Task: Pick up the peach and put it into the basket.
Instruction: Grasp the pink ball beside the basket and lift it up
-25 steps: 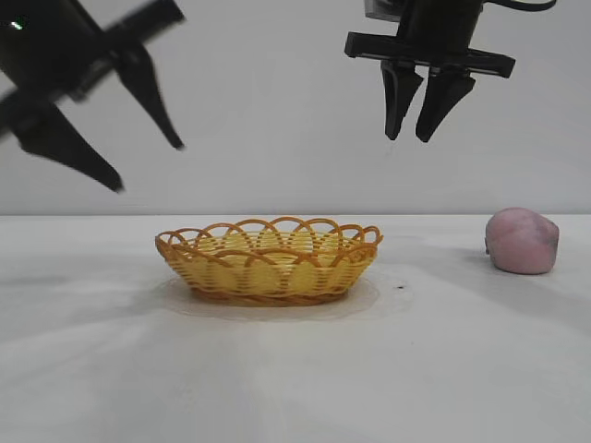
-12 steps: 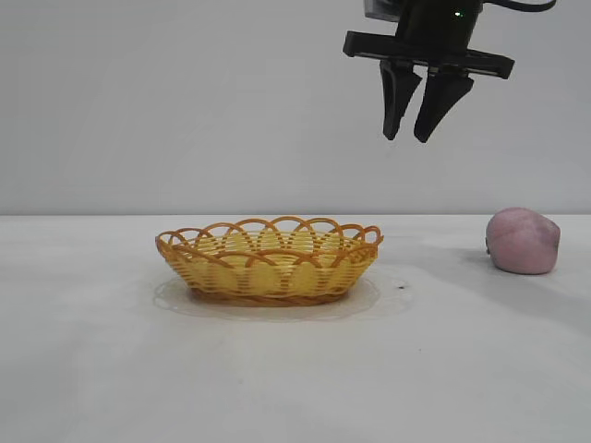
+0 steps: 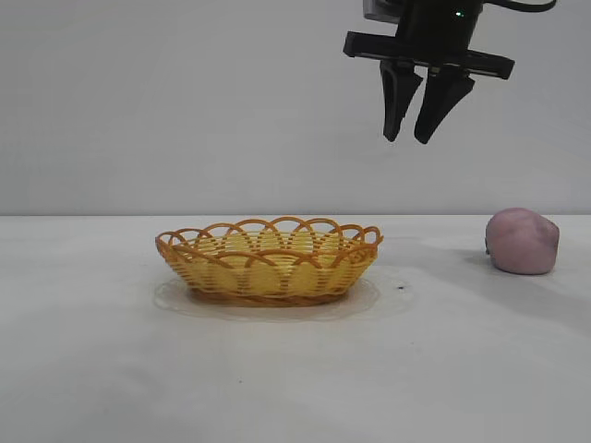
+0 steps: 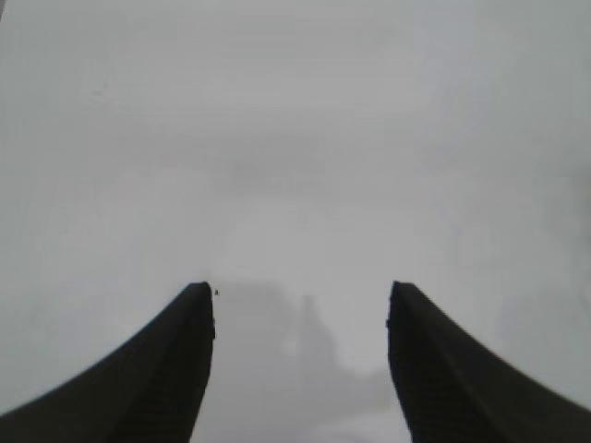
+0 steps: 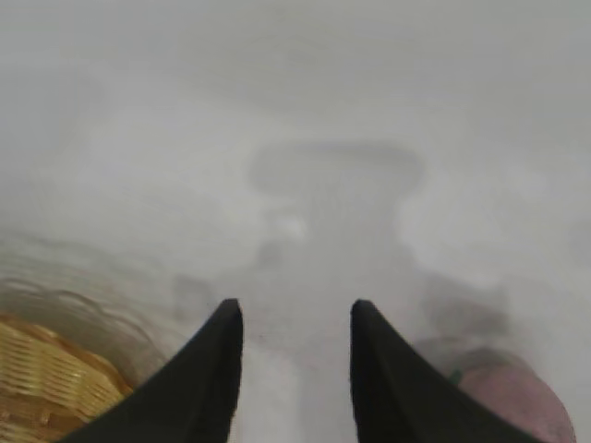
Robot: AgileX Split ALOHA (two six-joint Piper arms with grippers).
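The dull pink peach (image 3: 523, 241) rests on the white table at the far right, also showing at the edge of the right wrist view (image 5: 512, 397). The yellow wicker basket (image 3: 268, 261) with its orange looped rim stands mid-table; a corner of the basket (image 5: 46, 388) shows in the right wrist view. My right gripper (image 3: 408, 138) hangs high above the table between basket and peach, pointing down, open and empty (image 5: 295, 309). My left gripper (image 4: 300, 293) is out of the exterior view; its wrist view shows it open over bare table, holding nothing.
The white table (image 3: 295, 369) stretches wide in front of the basket and to its left. A plain pale wall (image 3: 185, 101) stands behind. A tiny dark speck (image 3: 401, 286) lies on the table right of the basket.
The left gripper, seen at the upper left one second ago, has left the exterior view. The right gripper, basket and peach have not moved.
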